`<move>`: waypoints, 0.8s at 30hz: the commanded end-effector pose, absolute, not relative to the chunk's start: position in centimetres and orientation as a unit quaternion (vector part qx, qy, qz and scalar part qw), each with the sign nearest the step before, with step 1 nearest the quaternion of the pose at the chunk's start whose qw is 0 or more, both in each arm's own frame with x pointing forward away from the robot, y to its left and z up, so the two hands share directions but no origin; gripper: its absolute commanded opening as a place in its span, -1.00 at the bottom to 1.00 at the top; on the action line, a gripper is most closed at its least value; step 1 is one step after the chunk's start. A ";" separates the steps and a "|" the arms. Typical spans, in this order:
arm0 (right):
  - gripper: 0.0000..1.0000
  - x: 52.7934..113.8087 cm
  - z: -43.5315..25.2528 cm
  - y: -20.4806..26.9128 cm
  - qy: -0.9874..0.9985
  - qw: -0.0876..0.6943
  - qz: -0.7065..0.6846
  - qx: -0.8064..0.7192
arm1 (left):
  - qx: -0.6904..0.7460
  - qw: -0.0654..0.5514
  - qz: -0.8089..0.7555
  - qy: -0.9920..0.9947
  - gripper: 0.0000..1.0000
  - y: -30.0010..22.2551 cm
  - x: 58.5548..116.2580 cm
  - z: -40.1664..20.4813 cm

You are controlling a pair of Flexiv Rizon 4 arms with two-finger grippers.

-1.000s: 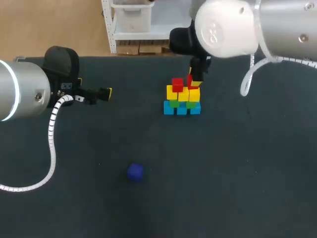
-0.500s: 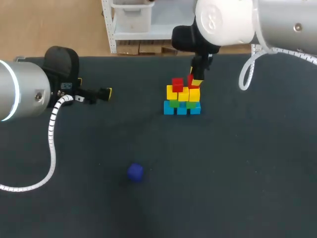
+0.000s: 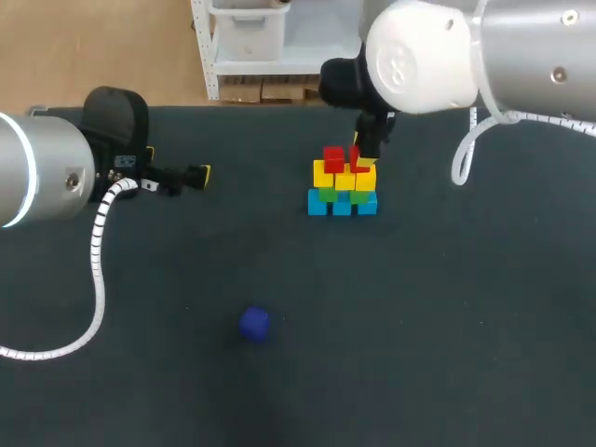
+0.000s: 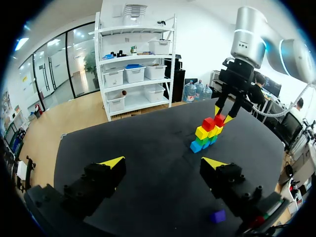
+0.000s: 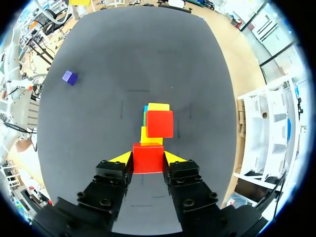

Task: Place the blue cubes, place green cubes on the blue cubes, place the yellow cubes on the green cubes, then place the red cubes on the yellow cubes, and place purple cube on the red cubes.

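So the right end effector (image 3: 365,155) is clamped on a red cube (image 5: 147,158), directly over the yellow cubes (image 3: 345,178) and just beside the other red cube (image 5: 159,123). Can't tell if it's seated yet. The blocks look smooth, hard and square-edged, and the table (image 3: 447,326) is matte and dark. The left end effector (image 4: 163,162) hangs open, nearer the lone purple cube (image 3: 254,323).
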State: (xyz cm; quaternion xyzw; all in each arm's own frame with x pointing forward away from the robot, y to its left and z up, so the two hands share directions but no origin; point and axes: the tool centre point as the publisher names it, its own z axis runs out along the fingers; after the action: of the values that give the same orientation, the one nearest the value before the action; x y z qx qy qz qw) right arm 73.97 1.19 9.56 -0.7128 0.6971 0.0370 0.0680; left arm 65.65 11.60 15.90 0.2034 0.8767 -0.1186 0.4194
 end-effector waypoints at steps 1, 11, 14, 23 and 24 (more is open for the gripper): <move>-1.00 73.7 9.4 1.0 0.697 0.074 0.033 -0.713 | 0.206 0.418 -0.122 0.876 1.00 11.8 65.8 15.9; -1.00 74.0 9.1 1.5 0.696 0.075 0.034 -0.714 | 0.206 0.418 -0.122 0.876 1.00 11.8 65.8 15.9; -1.00 74.0 9.0 1.6 0.694 0.076 0.034 -0.715 | 0.206 0.418 -0.122 0.876 1.00 11.8 65.8 15.9; -1.00 74.0 8.8 1.8 0.693 0.080 0.026 -0.716 | 0.206 0.418 -0.122 0.876 1.00 11.8 65.8 15.9; -1.00 74.0 8.8 1.8 0.693 0.080 0.025 -0.716 | 0.206 0.418 -0.122 0.876 1.00 11.8 65.8 15.9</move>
State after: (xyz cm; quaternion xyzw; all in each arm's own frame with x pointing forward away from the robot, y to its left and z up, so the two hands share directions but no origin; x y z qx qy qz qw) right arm 74.13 1.79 8.89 -0.7163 0.6929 0.0272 0.0779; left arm 65.65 11.60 15.90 0.2034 0.8767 -0.1187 0.4194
